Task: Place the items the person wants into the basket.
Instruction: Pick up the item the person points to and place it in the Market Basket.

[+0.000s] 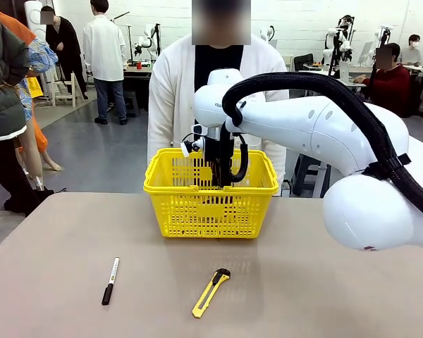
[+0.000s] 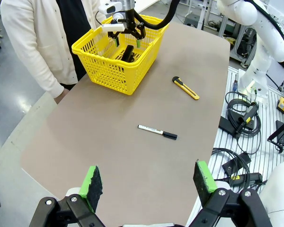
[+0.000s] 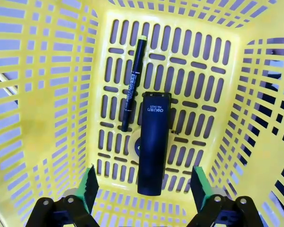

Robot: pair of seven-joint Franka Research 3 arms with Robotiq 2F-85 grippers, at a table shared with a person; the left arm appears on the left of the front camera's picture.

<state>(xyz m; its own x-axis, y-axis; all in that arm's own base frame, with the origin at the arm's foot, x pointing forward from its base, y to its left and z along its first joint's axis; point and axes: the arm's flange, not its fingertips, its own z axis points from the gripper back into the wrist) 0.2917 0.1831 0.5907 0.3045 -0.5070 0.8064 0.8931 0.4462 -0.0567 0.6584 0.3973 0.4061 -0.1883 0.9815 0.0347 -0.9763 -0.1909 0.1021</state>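
The yellow basket (image 1: 197,211) (image 2: 109,66) stands at the table's far side, in front of the person in the white cardigan (image 1: 170,91). My right gripper (image 3: 143,187) (image 1: 222,176) hangs inside it, open, with nothing between its green pads (image 3: 90,185). Below it, on the basket floor (image 3: 194,94), lie the black stapler (image 3: 154,144) (image 2: 128,53) and, beside it, the slim black pen (image 3: 132,85) with its yellow tip. The tape measure is hidden or out of view. My left gripper (image 2: 147,179) is open above the near end of the table, far from the basket.
A white-barrelled marker (image 1: 111,280) (image 2: 157,132) and a yellow-and-black utility knife (image 1: 211,292) (image 2: 186,88) lie on the brown table (image 1: 324,282) in front of the basket. Cables and gear sit beyond the table's edge in the left wrist view.
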